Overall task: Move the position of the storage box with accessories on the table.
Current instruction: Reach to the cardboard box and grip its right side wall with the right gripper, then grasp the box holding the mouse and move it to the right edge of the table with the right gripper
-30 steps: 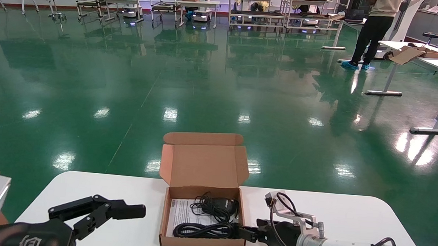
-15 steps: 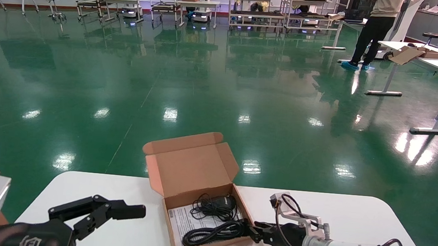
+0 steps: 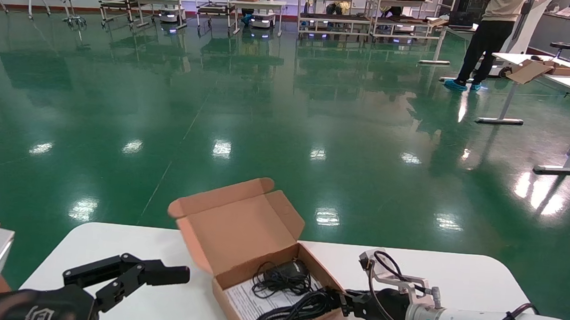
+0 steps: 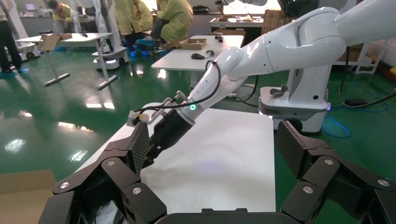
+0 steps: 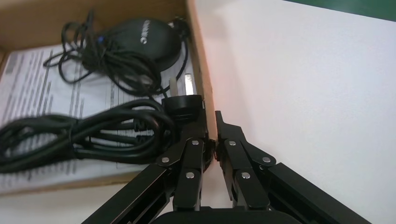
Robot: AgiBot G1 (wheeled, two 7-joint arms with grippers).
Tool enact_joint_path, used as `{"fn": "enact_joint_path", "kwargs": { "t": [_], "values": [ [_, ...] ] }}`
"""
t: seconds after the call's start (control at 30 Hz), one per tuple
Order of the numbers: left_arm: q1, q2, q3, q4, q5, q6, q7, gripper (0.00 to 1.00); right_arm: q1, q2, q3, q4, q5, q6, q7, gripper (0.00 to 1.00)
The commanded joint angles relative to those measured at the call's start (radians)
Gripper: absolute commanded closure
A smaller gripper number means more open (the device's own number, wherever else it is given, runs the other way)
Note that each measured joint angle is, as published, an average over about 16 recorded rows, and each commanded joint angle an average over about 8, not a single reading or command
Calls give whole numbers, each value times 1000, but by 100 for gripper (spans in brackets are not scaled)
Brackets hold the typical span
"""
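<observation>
The storage box (image 3: 240, 229), a flat brown cardboard mailer with its lid standing open, lies skewed on the white table (image 3: 457, 277). Inside are the coiled black power cable (image 3: 289, 311), the black adapter (image 3: 284, 273) with its thin cord, and the white printed sheet (image 3: 250, 300). My right gripper (image 3: 340, 302) is shut on the box's right side wall (image 5: 201, 70); in the right wrist view the gripper (image 5: 211, 121) has one finger inside by the cable (image 5: 93, 135) and one outside. My left gripper (image 3: 166, 277) is open and empty over the table's left part, also in its wrist view (image 4: 215, 149).
The table's far edge drops to a green floor (image 3: 268, 118). Bare tabletop (image 4: 224, 158) lies to the left and to the right of the box. Far off are another desk with cardboard (image 3: 537, 69), a standing person (image 3: 489, 39) and shelving carts.
The box has turned on the table: its lid swung left and its near right side moved right, with my right gripper holding the wall. The left arm has not moved.
</observation>
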Motion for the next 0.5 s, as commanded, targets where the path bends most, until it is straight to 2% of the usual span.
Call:
{"fn": "enact_joint_path", "kwargs": {
  "t": [0.03, 0.5],
  "values": [
    [0, 0, 0, 0, 0, 0, 0, 0, 6, 3, -1, -4, -1, -9, -10, 100],
    [0, 0, 0, 0, 0, 0, 0, 0, 65, 54, 4, -19, 7, -110, -65, 100]
  ]
}}
